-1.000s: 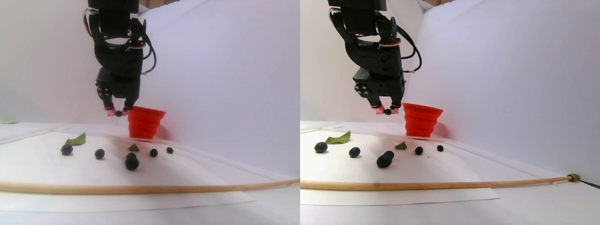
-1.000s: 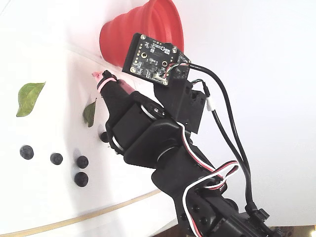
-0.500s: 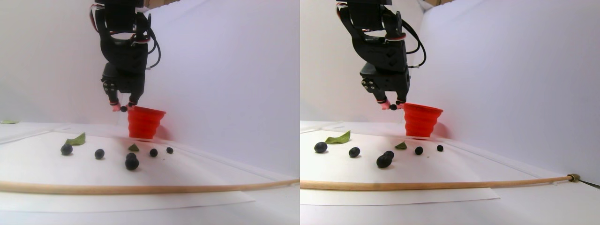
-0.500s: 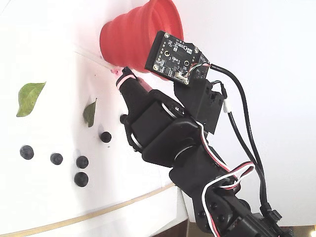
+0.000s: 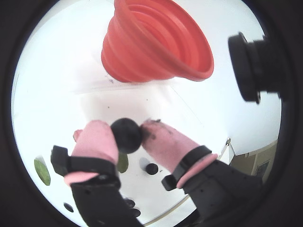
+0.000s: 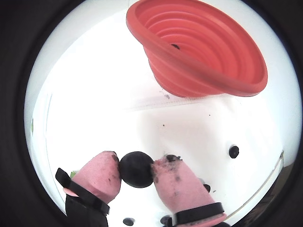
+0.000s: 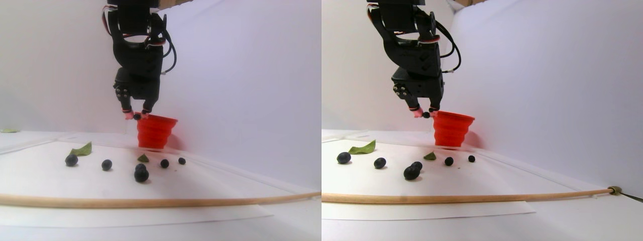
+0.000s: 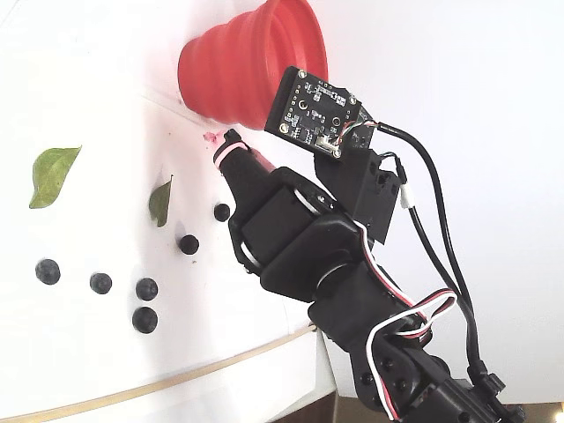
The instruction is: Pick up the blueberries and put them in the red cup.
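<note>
pincer (image 6: 137, 171) tips hold one dark blueberry (image 6: 136, 169) tight between two pink pads (image 6: 98, 177). it hangs in the air just beside the red cup (image 6: 203, 47), near the rim and not over the opening. a small dark thing sits deep in the cup in a wrist view, too small to tell what. in the stereo pair view the held berry is only a tiny dot at the cup's edge. in the fixed view the black arm (image 8: 308, 256) hides the berry and most of the pincer, and a black board (image 8: 313, 110) covers part of the cup. more blueberries (image 8: 97, 284) lie on the white counter (image 8: 79, 370), apart from the cup, beside two green leaves (image 8: 51, 174). a wooden stick (image 7: 150, 202) runs across the front, cut off at the left.
</note>
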{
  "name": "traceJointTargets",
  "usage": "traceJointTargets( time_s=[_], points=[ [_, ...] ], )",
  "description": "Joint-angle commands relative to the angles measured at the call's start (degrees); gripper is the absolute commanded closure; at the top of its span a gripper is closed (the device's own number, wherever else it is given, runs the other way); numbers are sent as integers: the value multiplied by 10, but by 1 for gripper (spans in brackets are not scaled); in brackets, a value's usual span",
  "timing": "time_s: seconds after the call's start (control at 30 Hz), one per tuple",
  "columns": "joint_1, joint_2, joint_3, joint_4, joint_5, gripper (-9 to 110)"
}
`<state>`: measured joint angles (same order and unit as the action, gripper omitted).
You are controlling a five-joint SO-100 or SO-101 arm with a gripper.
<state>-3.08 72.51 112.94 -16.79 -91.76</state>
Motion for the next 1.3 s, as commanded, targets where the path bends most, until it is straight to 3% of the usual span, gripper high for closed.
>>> traceJointTargets(
  time_s=[0.0,1.27],
  points=[
    [29,108,-71,6,-8,90],
    [83,47,-222,28,-21,90]
  ],
)
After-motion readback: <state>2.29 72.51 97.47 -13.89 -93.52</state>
